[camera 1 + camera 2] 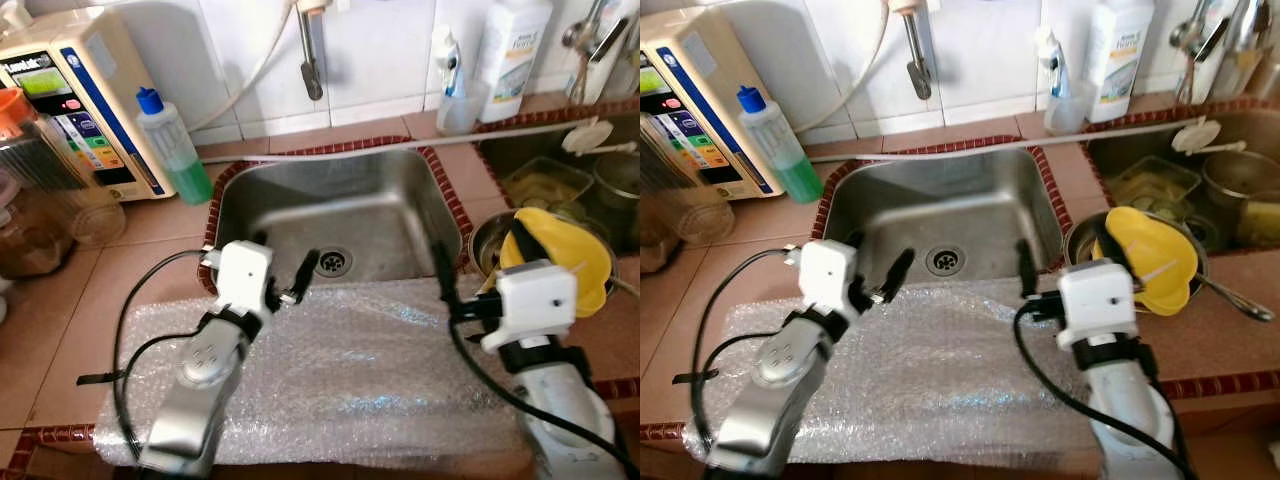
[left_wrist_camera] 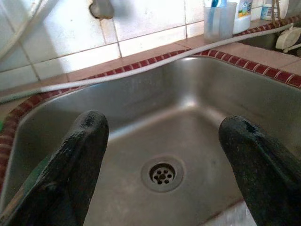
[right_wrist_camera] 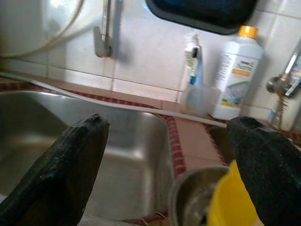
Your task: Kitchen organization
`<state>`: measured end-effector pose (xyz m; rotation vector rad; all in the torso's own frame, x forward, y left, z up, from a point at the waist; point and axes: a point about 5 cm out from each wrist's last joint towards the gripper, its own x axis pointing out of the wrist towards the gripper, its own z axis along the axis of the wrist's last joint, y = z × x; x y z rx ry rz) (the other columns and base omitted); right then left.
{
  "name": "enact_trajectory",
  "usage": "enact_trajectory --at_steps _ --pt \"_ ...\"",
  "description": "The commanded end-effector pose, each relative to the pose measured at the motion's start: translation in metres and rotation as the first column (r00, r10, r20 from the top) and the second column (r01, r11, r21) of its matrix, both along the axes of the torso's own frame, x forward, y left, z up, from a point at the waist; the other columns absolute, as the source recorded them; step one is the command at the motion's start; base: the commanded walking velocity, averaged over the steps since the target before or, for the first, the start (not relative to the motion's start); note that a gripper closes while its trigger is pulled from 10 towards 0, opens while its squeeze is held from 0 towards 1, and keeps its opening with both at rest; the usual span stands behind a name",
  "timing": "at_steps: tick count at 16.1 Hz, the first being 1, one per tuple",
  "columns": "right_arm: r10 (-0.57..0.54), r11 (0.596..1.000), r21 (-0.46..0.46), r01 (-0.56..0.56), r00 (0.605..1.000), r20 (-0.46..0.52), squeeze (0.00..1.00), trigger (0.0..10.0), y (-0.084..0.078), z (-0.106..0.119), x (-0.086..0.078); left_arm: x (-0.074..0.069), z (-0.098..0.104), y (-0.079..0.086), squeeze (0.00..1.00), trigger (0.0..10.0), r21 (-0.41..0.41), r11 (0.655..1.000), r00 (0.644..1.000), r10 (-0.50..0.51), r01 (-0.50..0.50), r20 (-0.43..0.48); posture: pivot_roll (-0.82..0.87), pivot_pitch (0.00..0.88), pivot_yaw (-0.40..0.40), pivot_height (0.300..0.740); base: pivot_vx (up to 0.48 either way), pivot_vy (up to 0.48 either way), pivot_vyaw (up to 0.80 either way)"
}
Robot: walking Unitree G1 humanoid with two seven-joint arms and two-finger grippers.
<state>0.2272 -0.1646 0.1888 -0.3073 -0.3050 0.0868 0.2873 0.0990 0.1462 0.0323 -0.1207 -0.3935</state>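
Observation:
A sheet of bubble wrap (image 1: 340, 370) lies on the tiled counter in front of the stainless sink (image 1: 400, 200). My left gripper (image 1: 285, 255) hovers open over the sheet's far edge, pointing at the sink drain (image 2: 162, 174). Nothing is between its fingers. My right gripper (image 1: 480, 255) is open too, at the sink's front right corner. One of its fingers is over a yellow plastic piece (image 1: 565, 250) that rests in a steel bowl (image 3: 193, 188). It holds nothing.
A green bottle with a blue cap (image 1: 175, 150) and a water purifier (image 1: 70, 100) stand at the back left, clear jars (image 1: 40, 190) nearer. A white bottle (image 1: 512, 55) and toothbrush cup (image 1: 455, 100) stand behind. A second basin (image 1: 560, 180) with dishes is at right.

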Motion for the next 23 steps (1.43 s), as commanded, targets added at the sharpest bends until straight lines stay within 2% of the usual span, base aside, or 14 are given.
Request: enact_trajectory --at_steps 1,3,5,6,9,12,15,18,23 --pt "-0.015 1.000 -0.002 0.015 1.000 0.018 1.00 10.0 -0.002 0.005 -0.005 0.004 0.000 0.002 0.00 10.0 0.011 1.000 1.000 0.018 -0.018 0.010 -0.39 0.168 0.195 0.740 0.000 0.000 0.00" --pt "-0.040 0.999 -0.014 0.040 0.999 0.018 1.00 10.0 -0.006 0.003 -0.006 0.009 -0.001 0.001 0.00 10.0 0.013 1.000 1.000 0.024 -0.024 0.013 -0.41 0.165 0.200 0.740 0.000 0.000 0.00" --pt "-0.071 0.997 0.003 0.071 0.997 0.019 1.00 10.0 -0.007 0.005 -0.003 0.019 0.004 0.001 0.00 10.0 0.024 0.999 0.999 0.027 -0.028 0.038 -0.41 0.163 0.198 0.740 0.000 0.000 0.00" --pt "-0.061 0.998 0.006 0.061 0.998 0.024 1.00 10.0 -0.003 0.006 -0.002 0.024 0.006 0.005 0.00 10.0 0.019 0.999 0.998 0.046 -0.047 0.043 -0.42 0.163 0.208 0.740 0.000 0.000 0.00" --pt "-0.067 0.998 -0.001 0.067 0.997 0.025 1.00 10.0 -0.005 0.003 -0.002 0.030 0.005 0.003 0.00 10.0 0.020 0.998 0.997 0.056 -0.057 0.044 -0.44 0.152 0.230 0.740 0.000 0.000 0.00" --pt "-0.006 1.000 0.001 0.006 0.999 0.045 0.97 10.0 0.005 0.009 0.010 0.037 0.009 0.005 0.00 10.0 0.012 0.997 0.995 0.077 -0.078 0.067 -0.43 0.134 0.211 0.740 0.000 0.000 0.00" --pt "0.093 0.996 -0.001 -0.093 0.995 0.037 0.97 10.0 0.019 0.011 0.020 0.038 0.009 0.019 0.00 10.0 0.008 0.986 0.983 0.166 -0.167 0.084 -0.36 0.123 0.171 0.740 0.000 0.000 0.00" --pt "0.144 0.989 -0.014 -0.144 0.989 0.023 0.97 10.0 0.020 0.012 0.027 0.035 0.004 0.026 0.00 10.0 0.017 0.980 0.977 0.195 -0.197 0.082 -0.34 0.142 0.131 0.740 0.000 0.000 0.00" --pt "0.194 0.981 -0.026 -0.194 0.981 -0.012 0.97 10.0 0.017 0.012 0.030 0.034 0.008 0.019 0.00 10.0 -0.034 0.972 0.967 0.236 -0.234 0.099 -0.32 0.141 0.081 0.740 0.000 0.000 0.00"
